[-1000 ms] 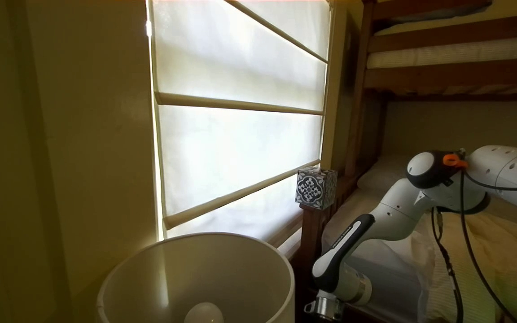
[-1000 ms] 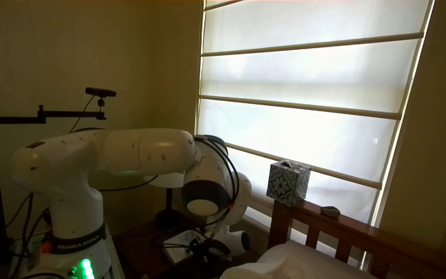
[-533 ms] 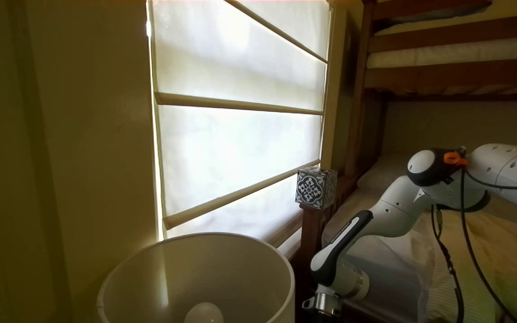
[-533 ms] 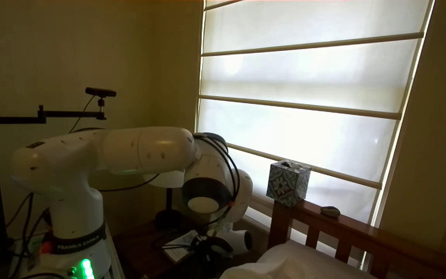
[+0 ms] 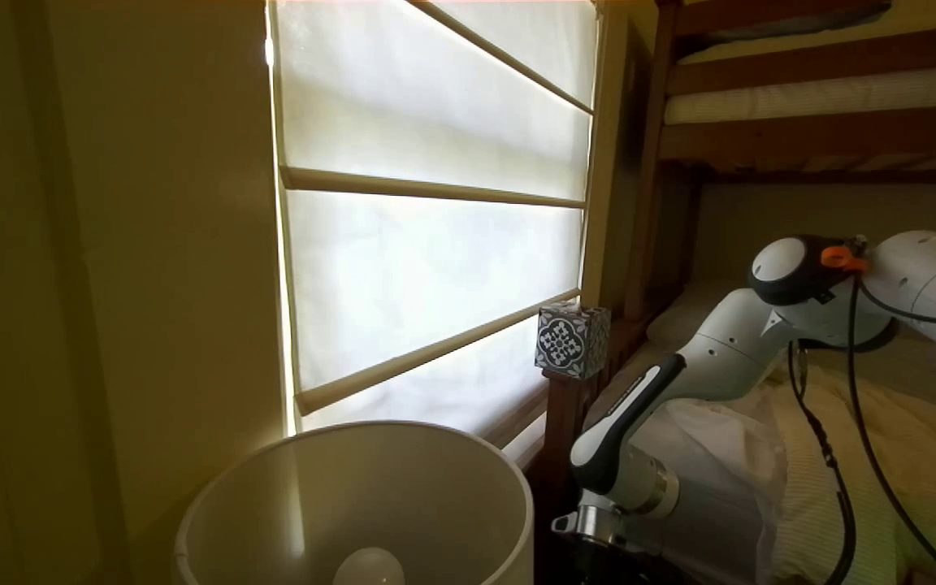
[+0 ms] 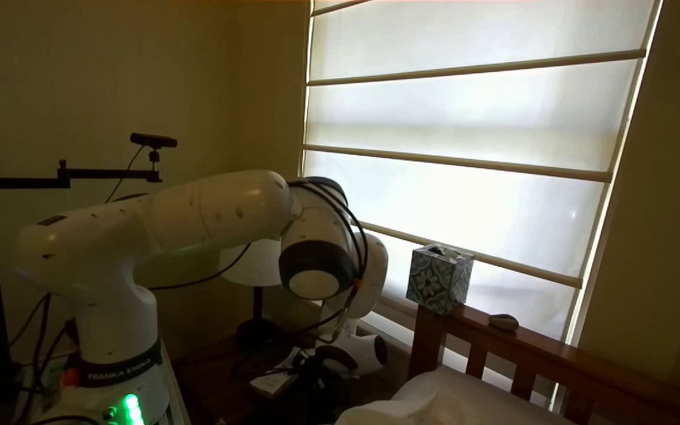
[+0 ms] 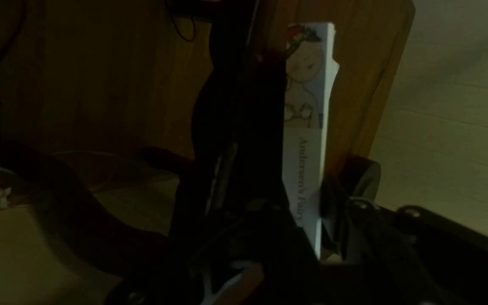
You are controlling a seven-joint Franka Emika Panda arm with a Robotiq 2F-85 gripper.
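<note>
Book at the end effector, arm in a downward arch

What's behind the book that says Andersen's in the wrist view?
Beyond the right edge of the book the wrist view shows a brown wooden surface. Whatever lies directly behind the book is covered by it and cannot be seen.

The arm slopes gently up from its shoulder to a bent elbow, the forearm angling down to the wrist. Beneath, the end effector points downward — so dark in all views that its grip cannot be read.
</note>
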